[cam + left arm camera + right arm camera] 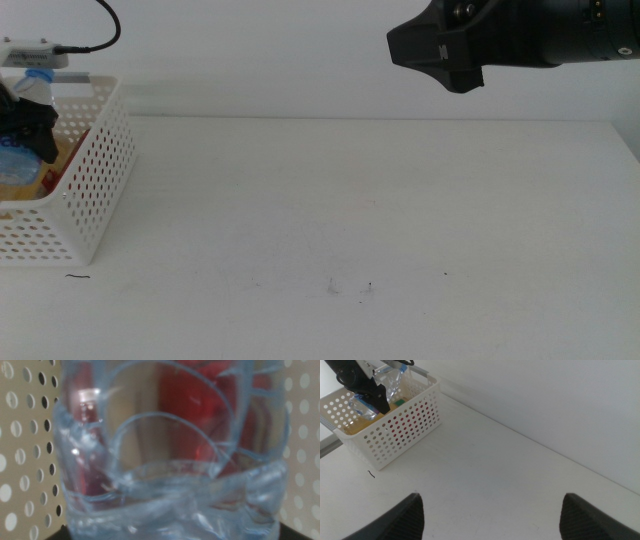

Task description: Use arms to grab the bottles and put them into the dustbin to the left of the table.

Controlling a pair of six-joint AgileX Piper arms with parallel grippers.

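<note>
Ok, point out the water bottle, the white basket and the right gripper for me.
water bottle (175, 460), left wrist view, on its clear ribbed body.
white basket (95, 180), middle view, on its perforated side wall.
right gripper (490, 515), right wrist view, midway between its two dark, open jaws.

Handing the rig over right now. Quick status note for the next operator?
Left gripper: over the dustbin at the table's left edge, shut on the clear water bottle, which is inside the bin's perforated walls but not released.
Right gripper: open, holding nothing, raised above the table on the far right side, waiting.
In the bin: something red behind the clear bottle, seemingly the red soda can, plus yellow that looks like the tea bottle.
Done: no bottles are visible on the tabletop.
Left: open the left gripper to drop the water bottle, then pull that arm back.
</note>
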